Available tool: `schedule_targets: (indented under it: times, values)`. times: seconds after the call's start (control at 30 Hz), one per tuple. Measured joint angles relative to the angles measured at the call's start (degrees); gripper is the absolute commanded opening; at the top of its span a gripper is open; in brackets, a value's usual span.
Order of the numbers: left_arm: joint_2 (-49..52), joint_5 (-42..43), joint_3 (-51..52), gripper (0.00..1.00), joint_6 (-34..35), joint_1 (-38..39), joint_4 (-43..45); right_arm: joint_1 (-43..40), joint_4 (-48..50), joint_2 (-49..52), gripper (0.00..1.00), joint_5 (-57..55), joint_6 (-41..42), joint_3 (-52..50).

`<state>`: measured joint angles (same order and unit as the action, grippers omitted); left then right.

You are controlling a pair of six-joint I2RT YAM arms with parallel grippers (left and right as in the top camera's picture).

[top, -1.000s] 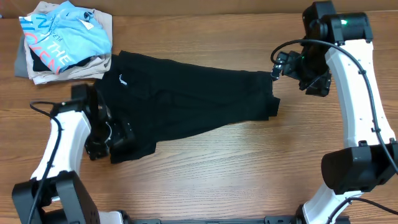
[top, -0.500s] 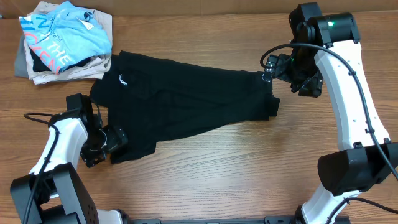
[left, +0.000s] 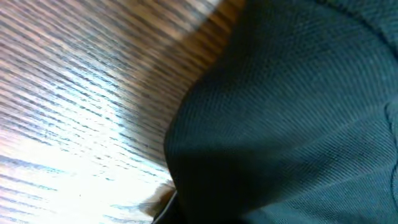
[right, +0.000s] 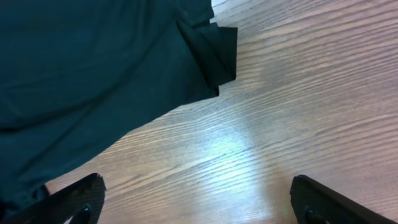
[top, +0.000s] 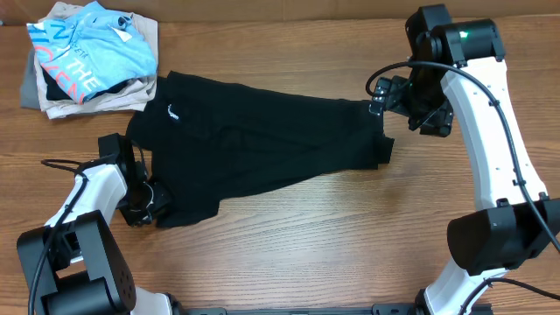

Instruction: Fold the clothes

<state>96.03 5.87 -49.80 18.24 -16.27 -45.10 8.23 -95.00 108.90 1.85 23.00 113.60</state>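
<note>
The clothes [top: 262, 144], one black garment with a small white logo [top: 172, 113], lie spread flat across the middle of the wooden table. My left gripper [top: 153, 203] is low on the garment's near left corner and shut on the fabric. In the left wrist view black cloth [left: 298, 112] fills the right part of the frame and hides the fingers. My right gripper [top: 378, 98] hovers open over the garment's right end. In the right wrist view its fingertips [right: 81, 199] stand wide apart over bare wood, with the cloth's folded hem [right: 211, 50] ahead of them.
A pile of other garments [top: 87, 57] sits at the far left corner, a light blue lettered shirt on top of beige and grey ones, touching the black garment's far left edge. Bare table [top: 332, 236] lies in front of the garment.
My left gripper came down on the garment's near left corner and shut on the fabric. My right arm moved left to the garment's right end, still open.
</note>
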Motion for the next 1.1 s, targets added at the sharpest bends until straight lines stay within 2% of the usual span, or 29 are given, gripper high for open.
schedule_targets:
  times: [0.13, 0.3, 0.47, 0.67, 0.73, 0.8, 0.83, 1.1]
  values:
    - [0.0, 0.2, 0.0, 0.04, 0.0, 0.0, -0.1, 0.0, 4.2, 0.0, 0.98, 0.1, 0.2, -5.3]
    - [0.0, 0.2, 0.0, 0.04, 0.0, 0.0, -0.1, 0.0, 17.0, 0.0, 0.97, 2.4, -1.9, -15.4]
    - [0.0, 0.4, 0.0, 0.04, 0.0, 0.0, -0.3, 0.0, 28.5, 0.0, 0.9, 4.0, -3.7, -25.0]
    - [0.1, 1.2, 0.0, 0.04, 0.0, 0.0, -1.1, 0.0, 35.6, 0.4, 0.87, 4.4, -4.4, -31.3]
    - [0.1, 1.6, 0.0, 0.04, 0.0, 0.0, -1.2, 0.0, 37.4, 1.0, 0.79, 4.7, -4.7, -32.0]
    - [0.2, 2.2, 0.0, 0.04, 0.0, 0.0, -1.3, 0.0, 38.8, 1.8, 0.57, 4.8, -5.4, -32.3]
    - [0.2, 2.6, 0.0, 0.04, 0.0, 0.0, -1.3, 0.0, 39.1, 2.1, 0.51, 4.8, -5.6, -32.3]
    - [0.4, 3.4, 0.0, 0.05, 0.0, 0.0, -1.4, 0.0, 39.2, 2.8, 0.49, 4.7, -5.2, -32.4]
